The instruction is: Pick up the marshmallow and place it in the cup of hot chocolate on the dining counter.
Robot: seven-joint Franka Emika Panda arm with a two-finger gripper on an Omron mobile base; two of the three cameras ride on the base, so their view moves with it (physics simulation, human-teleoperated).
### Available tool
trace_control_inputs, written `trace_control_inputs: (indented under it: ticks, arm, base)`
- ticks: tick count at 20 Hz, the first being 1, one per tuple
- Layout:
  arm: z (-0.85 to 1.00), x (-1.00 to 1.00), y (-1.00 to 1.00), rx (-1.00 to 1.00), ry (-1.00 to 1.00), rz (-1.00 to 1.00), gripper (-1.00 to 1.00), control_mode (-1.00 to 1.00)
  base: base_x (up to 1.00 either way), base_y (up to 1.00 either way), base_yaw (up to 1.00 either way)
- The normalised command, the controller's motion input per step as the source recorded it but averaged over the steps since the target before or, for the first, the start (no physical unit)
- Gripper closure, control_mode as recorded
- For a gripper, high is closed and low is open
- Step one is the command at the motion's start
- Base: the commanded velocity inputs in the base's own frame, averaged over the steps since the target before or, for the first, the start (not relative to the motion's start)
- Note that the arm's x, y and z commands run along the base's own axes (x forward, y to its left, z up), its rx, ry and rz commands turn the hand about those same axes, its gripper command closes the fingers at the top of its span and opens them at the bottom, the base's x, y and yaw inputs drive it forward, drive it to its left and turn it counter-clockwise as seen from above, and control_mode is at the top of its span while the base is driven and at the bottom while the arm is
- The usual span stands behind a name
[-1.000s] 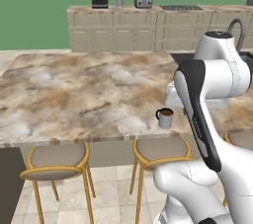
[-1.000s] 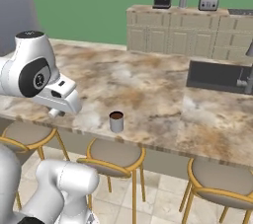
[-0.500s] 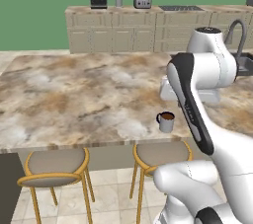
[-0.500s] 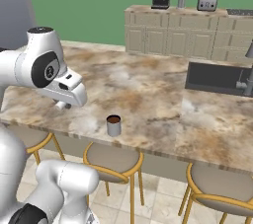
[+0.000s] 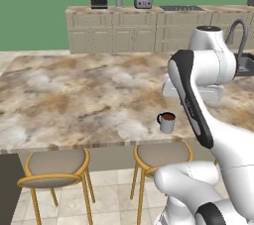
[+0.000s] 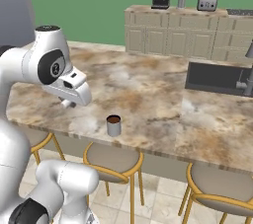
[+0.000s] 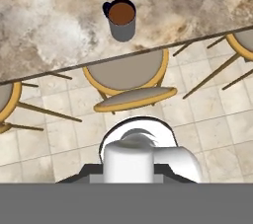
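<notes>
Grey cup of hot chocolate (image 7: 121, 19), brown inside

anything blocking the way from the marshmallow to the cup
Nothing visible. The claw holds the marshmallow out past the dining counter edge, above the stools. The cup of hot chocolate stands alone near that edge, top open, bare stone around it.

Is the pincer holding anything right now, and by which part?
Yes: the marshmallow, clamped across its curved sides between the tips of the shut pincer.

Grey cup of hot chocolate (image 5: 167, 122) upright near dining counter (image 5: 74, 95) edge.
</notes>
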Motion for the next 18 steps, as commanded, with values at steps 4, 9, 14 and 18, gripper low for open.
trace_control_inputs:
  ticks: [4, 9, 14, 18]
  arm:
    - [-0.23, 0.01, -0.37, 0.00, -0.01, -0.05, 1.00, -1.00]
    - [-0.25, 0.37, -0.08, 0.00, -0.09, -0.02, 1.00, -1.00]
    - [-0.23, 0.56, 0.00, 0.00, -0.08, 0.00, 1.00, -1.00]
    - [-0.12, 0.52, -0.08, 0.01, -0.01, 0.00, 1.00, -1.00]
  base:
    - [0.00, 0.00, 0.00]
    - [0.00, 0.00, 0.00]
    - [0.00, 0.00, 0.00]
    - [0.00, 0.00, 0.00]
